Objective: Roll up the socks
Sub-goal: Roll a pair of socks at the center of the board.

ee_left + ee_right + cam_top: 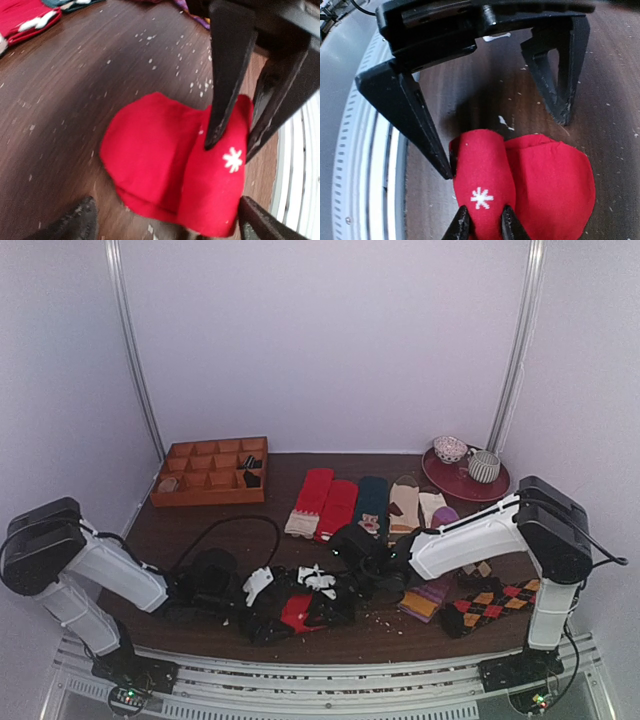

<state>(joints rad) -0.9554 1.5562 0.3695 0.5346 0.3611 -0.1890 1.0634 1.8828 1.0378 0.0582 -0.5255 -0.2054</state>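
The left gripper (506,147) and right gripper (485,227) crowd the socks (540,185) at the tabletop's (280,485) near edge; bare wood lies open toward the tray (205,497) in the far-left corner.

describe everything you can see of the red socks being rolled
The socks look like soft, bright red knit and are partly rolled. There is a plump roll with a white snowflake on it, and a flat rounded flap spread beside it. They lie on the dark wooden table near its front edge. The right gripper pinches the roll, and the left gripper stands open around it.
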